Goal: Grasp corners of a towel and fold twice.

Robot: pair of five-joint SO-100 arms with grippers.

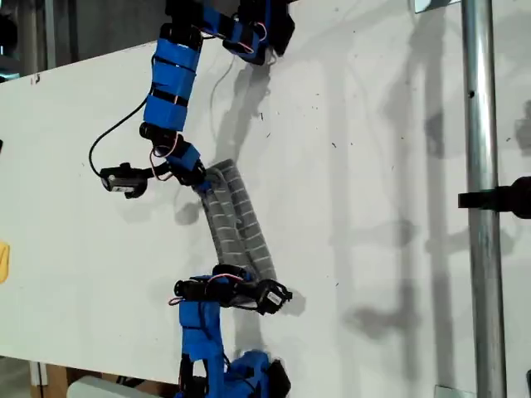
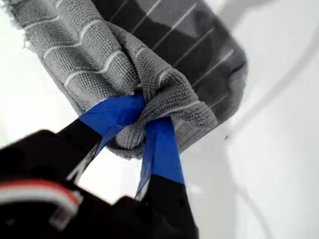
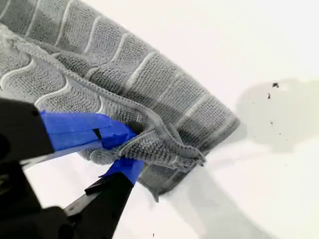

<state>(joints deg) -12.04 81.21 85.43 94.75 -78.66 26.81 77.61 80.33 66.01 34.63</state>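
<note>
— When looking for the towel (image 1: 236,220), try just left of centre in the exterior view.

— Found. Lies on the white table (image 1: 373,166) as a narrow folded band, running from upper left to lower right with a slight bend.

— Held how?

— Pinched at both ends. Clamped in the first wrist view by my first gripper (image 2: 147,117), blue-taped fingers (image 2: 162,149) squeezed onto a knot of bunched grey cloth. Nipped in the second wrist view by my second gripper (image 3: 130,149), jaws nearly together on a hemmed edge, striped cloth stretching away flat over the table.

— Gripped on corners?

— Cannot tell; too crumpled at the fingers.

— Which arm at which end?

— Cannot tell from the wrist views. Seen in the exterior view: one blue arm (image 1: 170,79) reaching from the top of the frame to the band's upper end, another blue arm (image 1: 201,327) reaching from the bottom edge to the lower end.

— Anything further out?

— A metal pole (image 1: 481,207), upright near the exterior view's right, well apart from the cloth, and something yellow at the left edge.
</note>
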